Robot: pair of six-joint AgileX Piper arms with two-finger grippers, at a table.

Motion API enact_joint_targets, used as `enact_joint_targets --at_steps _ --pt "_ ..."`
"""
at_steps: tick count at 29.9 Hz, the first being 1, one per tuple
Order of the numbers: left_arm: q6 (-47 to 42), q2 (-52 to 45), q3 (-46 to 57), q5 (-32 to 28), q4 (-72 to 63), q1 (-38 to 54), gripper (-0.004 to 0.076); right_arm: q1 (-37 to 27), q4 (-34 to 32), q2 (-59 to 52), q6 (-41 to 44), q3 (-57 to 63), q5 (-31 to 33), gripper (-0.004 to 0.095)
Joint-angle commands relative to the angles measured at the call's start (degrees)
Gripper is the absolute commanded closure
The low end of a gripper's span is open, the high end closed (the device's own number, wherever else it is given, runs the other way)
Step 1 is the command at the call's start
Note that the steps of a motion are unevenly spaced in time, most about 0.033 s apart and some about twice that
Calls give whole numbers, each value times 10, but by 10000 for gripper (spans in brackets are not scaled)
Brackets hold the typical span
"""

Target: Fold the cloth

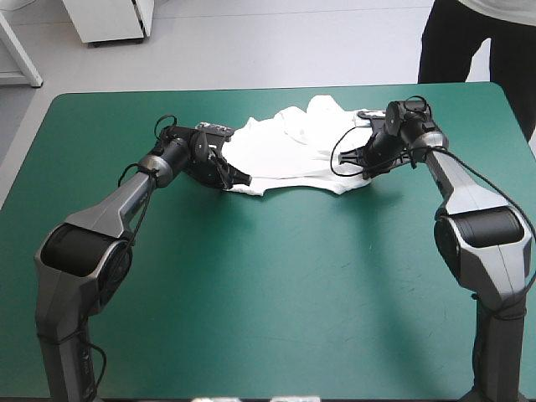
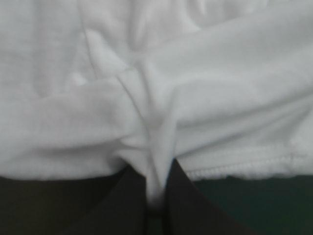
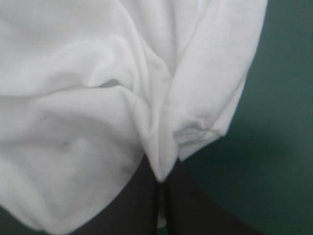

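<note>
— Where is the T-shirt [image 1: 289, 146] lying?

— A white, short-sleeved T-shirt lies wrinkled and partly spread on the far half of the table [image 1: 276, 301], about midway between its left and right edges. The teal-green cover shows bare all around it. The cloth is bunched higher toward the far edge and flatter along the near side.

— What are the two arms doing?

— One reaches in from each side. The left gripper [image 1: 237, 177] sits at the shirt's near left corner, low on the cover. The right gripper [image 1: 356, 159] is at the shirt's right edge, a little farther back on the table.

— Are they grasping anything?

— Yes, both. In the left wrist view the two black fingers [image 2: 186, 196] stand almost together, with a narrow pleat of white cloth pinched between them. Folds fan out ahead of the pinch, and a stitched hem [image 2: 244, 164] runs just beside one finger. In the right wrist view that gripper's fingers likewise close to a point on a gathered ridge of the shirt. A hemmed corner [image 3: 205, 129] droops just beside them, and the teal-green cover lies beyond
</note>
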Motion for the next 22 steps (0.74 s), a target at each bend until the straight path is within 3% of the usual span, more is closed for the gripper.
enact_joint_targets --at_steps 1,14,22 --pt "0 -81 -14 -4 -10 -3 734 0 7 -81 -5 -29 24 925" --pt "6 -267 -26 19 -10 -3 734 0 18 -284 -25 -29 49 925" --pt "33 -366 -142 46 -14 -3 734 0 41 -430 -50 -32 43 925"
